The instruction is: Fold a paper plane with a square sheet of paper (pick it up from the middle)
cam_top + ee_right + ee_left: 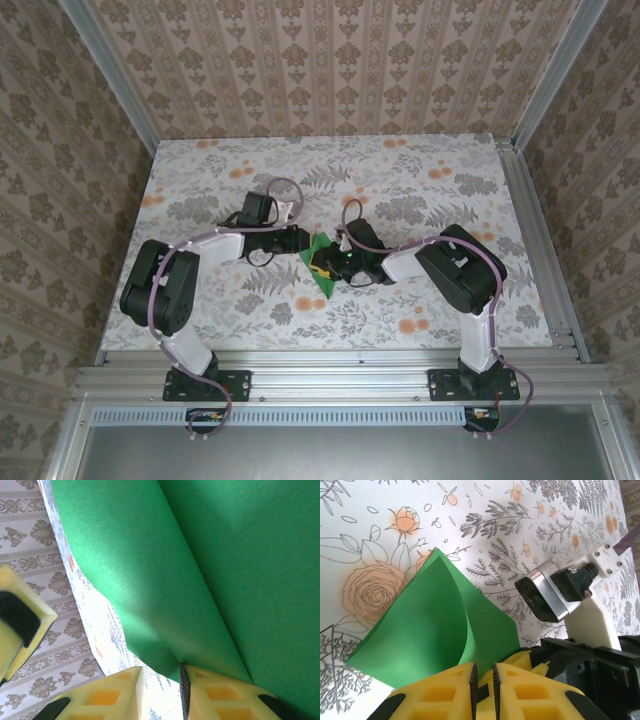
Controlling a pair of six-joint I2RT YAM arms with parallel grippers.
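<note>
The square sheet of paper [324, 281] is bright green and lies at the table's middle, bent over on itself with one flap curling up [427, 625]. My left gripper [306, 247] comes in from the left. Its yellow fingertips [483, 669] stand a narrow gap apart at the sheet's near edge, and the paper spreads well out beyond them. My right gripper [337, 264] comes in from the right, jaws apart [160, 675]. The green sheet [200, 570] rests over the tip of its right finger [215, 692], and bare table shows between the fingers.
The right arm's silver-and-black camera housing [547, 592] and black wrist body [590, 665] sit close beside my left fingers. A yellow finger of the left gripper [17, 622] shows at the left of the right wrist view. The floral table [440, 190] is ringed by an aluminium frame [540, 240].
</note>
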